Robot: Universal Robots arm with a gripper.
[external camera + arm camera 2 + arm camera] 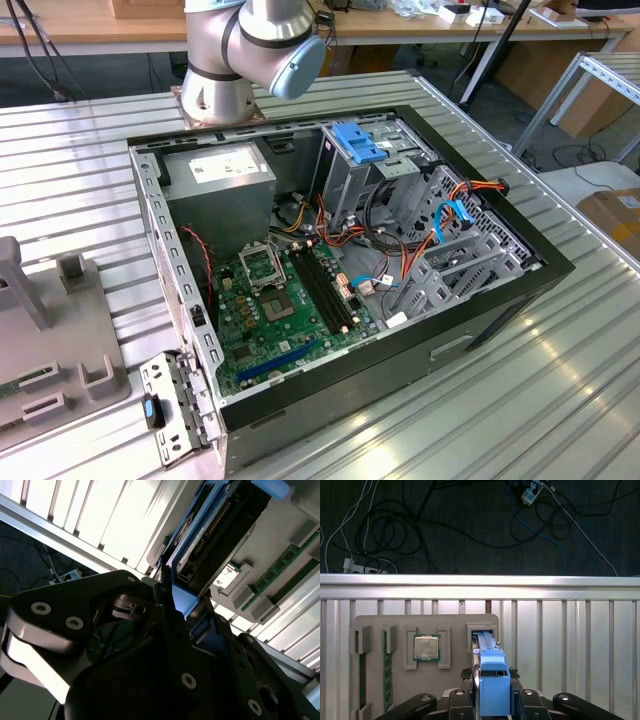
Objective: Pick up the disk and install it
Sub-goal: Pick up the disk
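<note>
In both wrist views my gripper [493, 682] [172, 597] is shut on the disk [490, 655], with a black finger pressed against each side of its near end. The disk [215, 527] is seen edge-on: a silver-grey body with blue rails [494, 690]. Its far end reaches the upright slot [482, 629] of a grey holder plate [395, 625]. I cannot tell whether it still sits in that slot. The open computer case [500, 310] lies on the slatted table in the exterior view, with a grey drive cage [455, 255] at the exterior view's right.
The holder plate also carries a processor chip [426, 647] and a green memory stick [386, 667]. Inside the case are a grey power-supply box [225, 185], a blue bracket [355, 142], a green motherboard [285, 310] and loose cables [400, 240]. The table's rail [480, 580] borders a cable-strewn floor.
</note>
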